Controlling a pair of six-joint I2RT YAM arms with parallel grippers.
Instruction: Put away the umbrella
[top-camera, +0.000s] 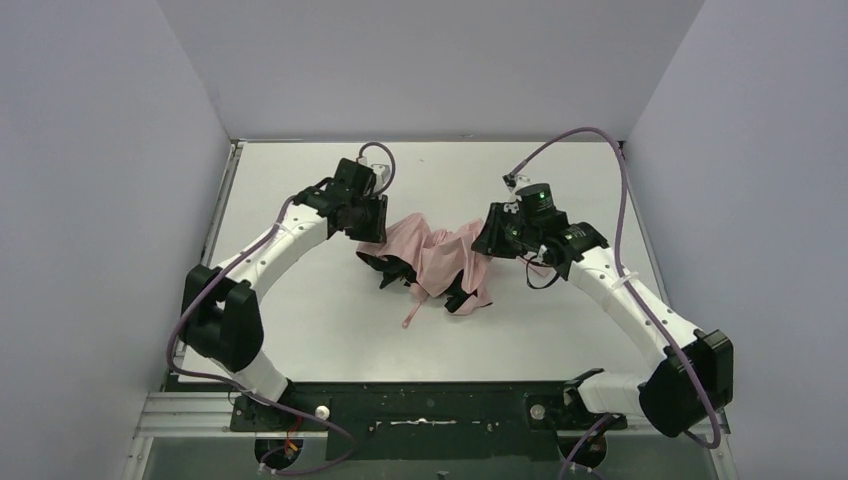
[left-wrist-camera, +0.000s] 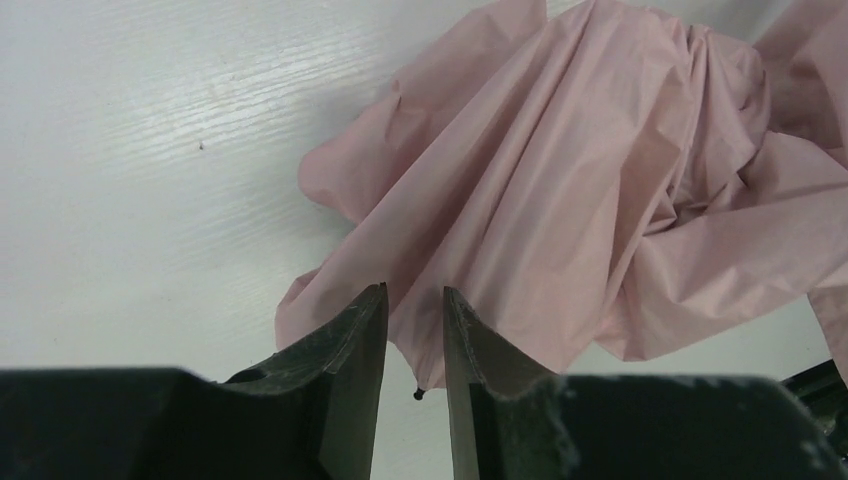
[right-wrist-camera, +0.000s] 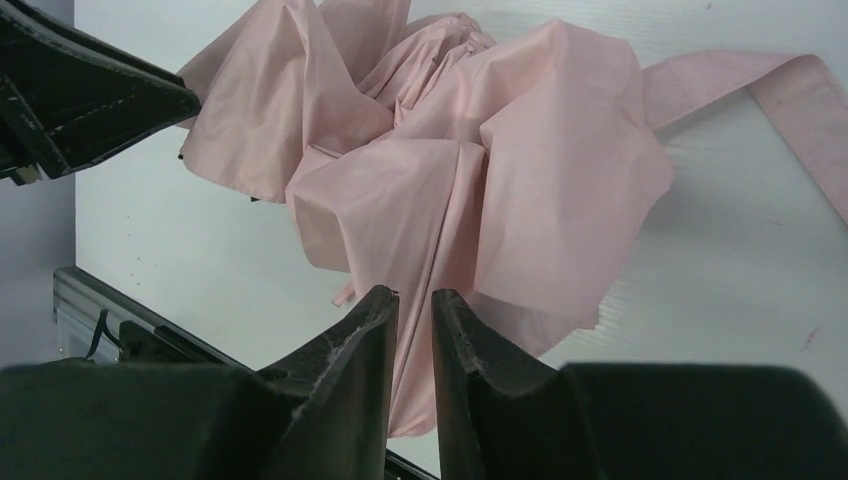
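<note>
Umbrella (top-camera: 435, 258) crumpled between our arms, long axis left–right. Right gripper (right-wrist-camera: 413, 292) pinches fabric fold; left gripper (left-wrist-camera: 414, 289) narrow at hem — we cannot tell whether gripping.

The left gripper (left-wrist-camera: 414, 295) reaches in from the bottom edge, its dark jaws standing a narrow gap apart. A fold of the umbrella (left-wrist-camera: 590, 190) runs down into that gap, though I cannot tell whether it is pinched. The pale pink fabric lies crumpled across the white surface (left-wrist-camera: 150, 180), and a small black rib tip (left-wrist-camera: 418, 394) shows between the jaws.
</note>
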